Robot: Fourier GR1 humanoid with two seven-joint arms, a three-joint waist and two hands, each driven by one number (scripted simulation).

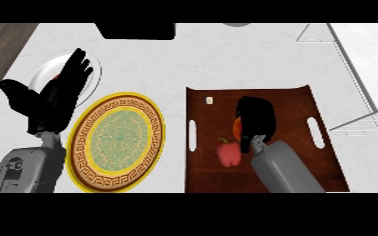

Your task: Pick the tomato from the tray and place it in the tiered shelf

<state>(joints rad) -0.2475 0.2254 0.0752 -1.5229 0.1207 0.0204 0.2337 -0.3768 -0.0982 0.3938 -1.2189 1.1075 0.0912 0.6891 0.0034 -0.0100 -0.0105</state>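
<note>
The brown tray [295, 105] with white handle slots lies on the counter at centre right. My right hand [255, 114] is over its middle, fingers curled down round the tomato [236, 127]. Only an orange-red sliver of the tomato shows at the hand's left edge. I cannot tell whether the tomato still rests on the tray. The white tiered shelf [353, 70] stands at the far right, apart from the hand. My left hand [55, 92] rests open at the far left, fingers up.
A red pepper [229, 154] lies on the tray just left of my right forearm. A yellow patterned plate [117, 141] sits left of the tray, with a white plate [52, 69] behind my left hand. A black object [137, 30] stands at the counter's back edge.
</note>
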